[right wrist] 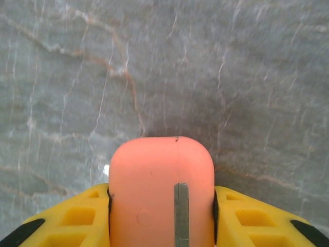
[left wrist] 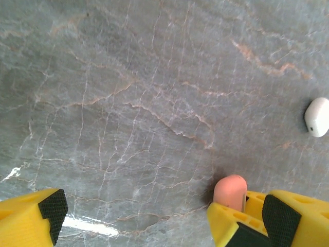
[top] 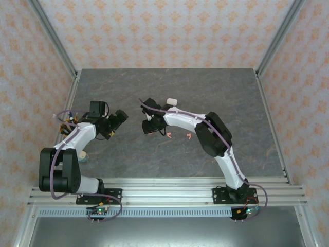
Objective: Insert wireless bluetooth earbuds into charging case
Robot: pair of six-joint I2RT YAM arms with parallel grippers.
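My right gripper is shut on a coral-pink charging case. The case's lid is closed and its metal hinge strip faces the wrist camera, and it hangs just above the table. In the top view that gripper is left of centre, facing my left gripper. Two coral-pink earbuds lie on the table under the right forearm. My left gripper is open with nothing between its fingers. The pink case shows just beyond its right finger.
A closed white charging case lies on the grey marbled table behind the right gripper. A small pale object sits by the left arm, too small to identify. Metal frame posts and patterned walls edge the table.
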